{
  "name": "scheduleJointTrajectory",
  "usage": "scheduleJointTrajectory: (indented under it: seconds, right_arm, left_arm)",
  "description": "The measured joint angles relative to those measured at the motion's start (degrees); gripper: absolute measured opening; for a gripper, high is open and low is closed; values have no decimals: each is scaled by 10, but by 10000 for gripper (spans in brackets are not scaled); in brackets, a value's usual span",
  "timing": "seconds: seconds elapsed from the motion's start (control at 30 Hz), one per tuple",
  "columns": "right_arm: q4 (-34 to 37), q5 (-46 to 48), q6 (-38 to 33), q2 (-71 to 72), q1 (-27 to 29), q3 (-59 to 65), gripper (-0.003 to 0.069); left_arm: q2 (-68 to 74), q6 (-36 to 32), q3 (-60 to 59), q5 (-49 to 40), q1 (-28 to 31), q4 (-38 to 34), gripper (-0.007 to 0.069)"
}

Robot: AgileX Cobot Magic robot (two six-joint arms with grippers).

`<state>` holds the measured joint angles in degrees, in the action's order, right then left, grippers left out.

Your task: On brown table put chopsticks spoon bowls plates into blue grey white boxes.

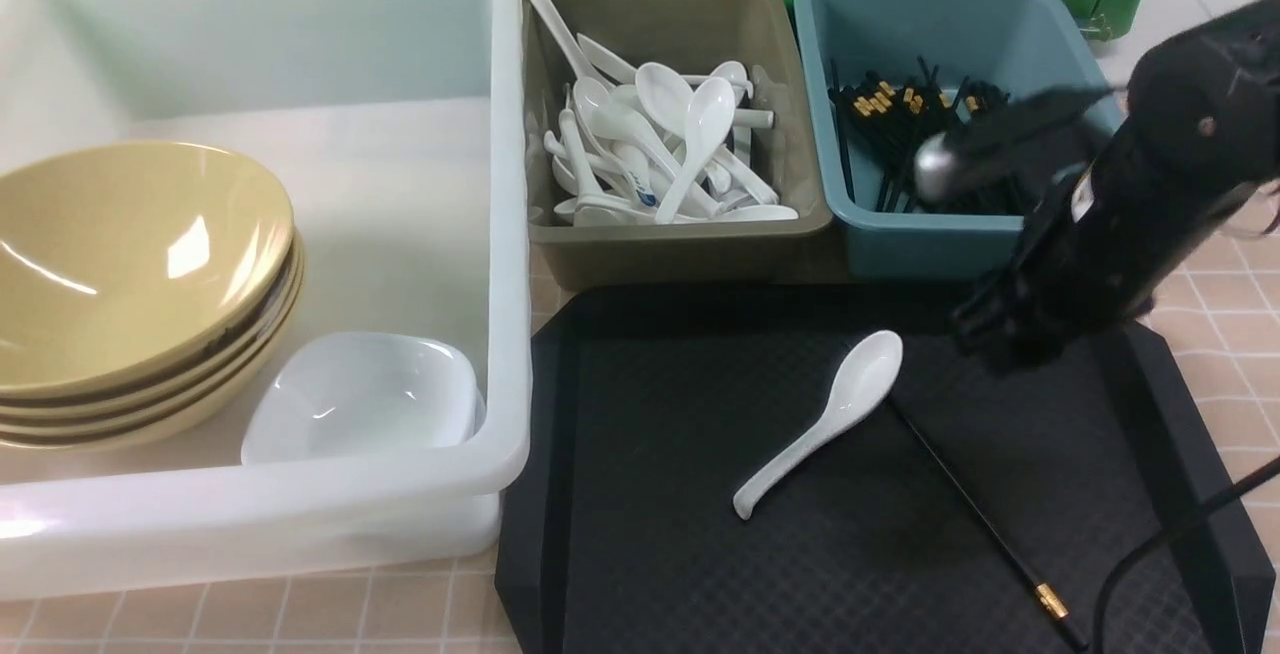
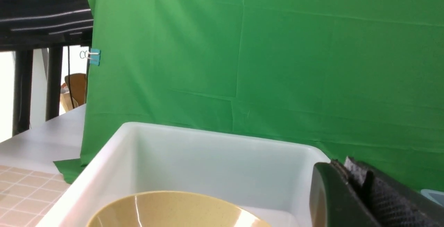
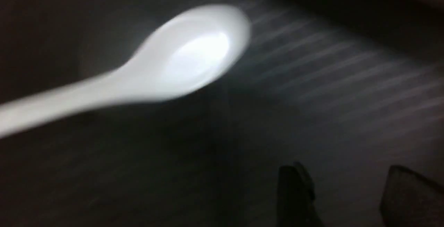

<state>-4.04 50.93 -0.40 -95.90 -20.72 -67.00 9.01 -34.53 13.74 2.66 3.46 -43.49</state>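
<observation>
A white spoon [image 1: 830, 414] and one black chopstick [image 1: 975, 514] with a gold band lie on the black tray [image 1: 700, 554]. My right gripper [image 1: 990, 334] hovers low over the tray's far right part, just right of the spoon's scoop. In the right wrist view it [image 3: 350, 188] is open and empty, with the spoon [image 3: 194, 60] ahead. My left gripper [image 2: 347, 171] is shut and empty beside the white tub [image 2: 222, 140], above a tan bowl [image 2: 173, 209]. The white tub [image 1: 510, 234] holds stacked tan bowls [image 1: 140, 284] and a white bowl [image 1: 365, 399].
The grey-brown bin [image 1: 680, 244] holds several white spoons. The blue bin [image 1: 900, 254] holds several black chopsticks. Both stand behind the tray on the brown table [image 1: 1230, 284]. A black cable [image 1: 1170, 534] crosses the tray's right corner. A green cloth [image 2: 277, 64] hangs behind.
</observation>
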Motion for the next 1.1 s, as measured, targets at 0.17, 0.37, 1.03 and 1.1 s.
scheduleJointTrajectory:
  seconds: [0.17, 0.37, 1.03, 1.1]
  right_arm:
    - [16, -12, -13, 0, -31, 45, 330]
    - [17, -74, 4, -27, -43, 94, 257]
    - [5, -30, 4, 46, -24, 99, 79]
    - [1, -19, 4, 94, -5, 91, 79]
  left_arm:
    - [0, 3, -1, 10, 0, 0, 5]
    - [0, 10, -2, 15, 0, 0, 5]
    - [0, 10, -2, 14, 0, -1, 5]
    - [0, 10, -2, 14, 0, -1, 5]
